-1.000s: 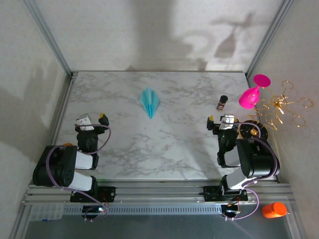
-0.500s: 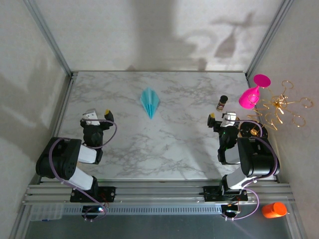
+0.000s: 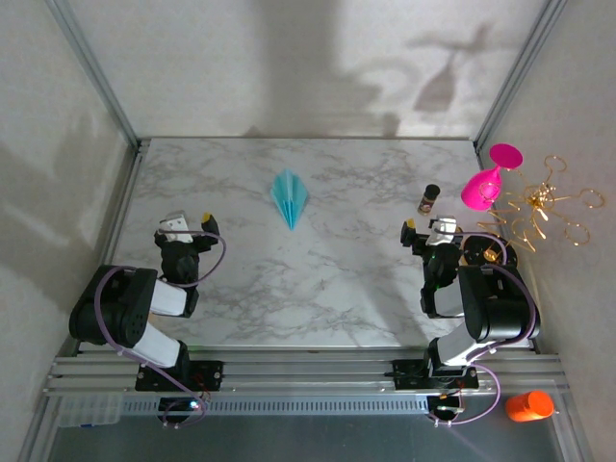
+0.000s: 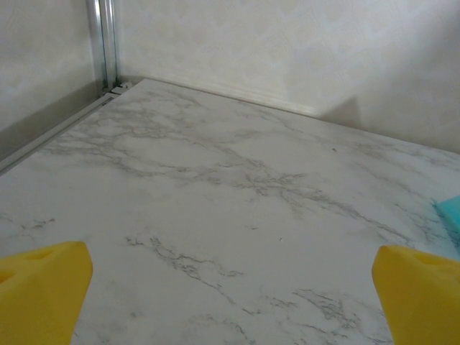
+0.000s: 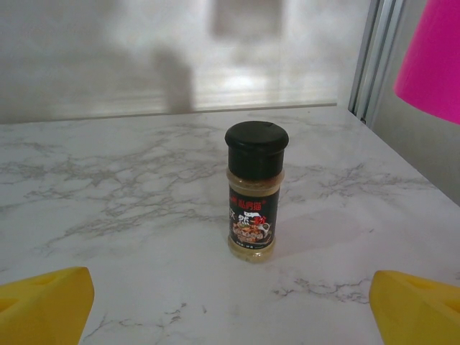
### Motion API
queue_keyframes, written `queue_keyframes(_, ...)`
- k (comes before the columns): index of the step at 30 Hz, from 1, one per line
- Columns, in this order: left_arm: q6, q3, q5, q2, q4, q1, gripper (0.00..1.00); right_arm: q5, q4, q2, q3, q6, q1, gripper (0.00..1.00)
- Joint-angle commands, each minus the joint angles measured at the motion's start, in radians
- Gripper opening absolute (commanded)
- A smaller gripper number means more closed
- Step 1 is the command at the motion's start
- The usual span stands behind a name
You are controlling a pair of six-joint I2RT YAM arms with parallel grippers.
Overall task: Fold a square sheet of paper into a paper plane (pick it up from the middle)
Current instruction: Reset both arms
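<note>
paper plane (image 3: 290, 197) lies folded on the table (image 3: 337, 289), centre-back, well apart from both arms. left end effector (image 3: 190, 224) and right end effector (image 3: 425, 229) sit raised near their bases, jaws wide apart, empty; likely parked, folding done.

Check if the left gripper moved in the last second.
Yes. The left gripper shifted right, away from the table's left edge, toward the paper plane.

The left arm (image 3: 125, 322) and right arm (image 3: 486, 308) are showing black-and-white housings, purple cables (image 3: 224, 252) are looping alongside, and the left gripper (image 4: 230, 302) and right gripper (image 5: 230, 302) are wearing yellow pads (image 4: 43, 291).
</note>
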Motion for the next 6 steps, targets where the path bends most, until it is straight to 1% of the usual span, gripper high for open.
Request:
queue_keyframes(1,0.012,0.022,-0.018,0.006,-0.013,-0.006,0.99,-0.009,0.005,0.001,0.02,0.004,-0.007,0.99)
queue_keyframes(3,0.012,0.025,0.005,0.007,-0.018,-0.001,0.99,-0.009,0.005,0.001,0.02,0.004,-0.007,0.99)
queue_keyframes(6,0.013,0.022,0.006,0.007,-0.013,0.0,0.99,-0.009,0.005,0.0,0.02,0.004,-0.006,0.99)
